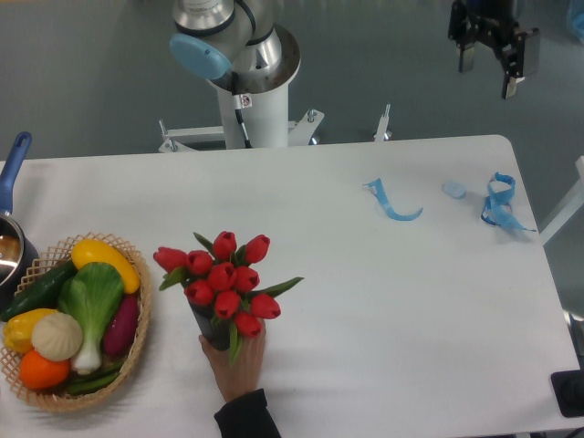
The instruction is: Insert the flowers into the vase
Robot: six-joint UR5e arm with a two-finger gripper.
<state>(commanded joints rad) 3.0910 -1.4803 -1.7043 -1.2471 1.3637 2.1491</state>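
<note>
- A person's hand reaches in from the near edge of the white bench and holds the bottom of the vase.
- The vase is dark, and most of it hides under the flowers, so only a bit of its side shows.
- The flowers are red with green leaves, and they already sit in the vase, fanned out wider than it.
- I think the flowers are light and soft, so they bend and could slip. The best place to hold them is low on the stems, not on the red heads.
- The vase looks small and light, so it may tip if it is pushed.
- To the left sits a basket full of toy vegetables, and a pot peeks in at the edge.
- Farther back on the right lie blue ribbons.
- Farthest away, the end effector hangs high at the top right, well apart from the flowers. Its fingers are apart and hold nothing.
</note>
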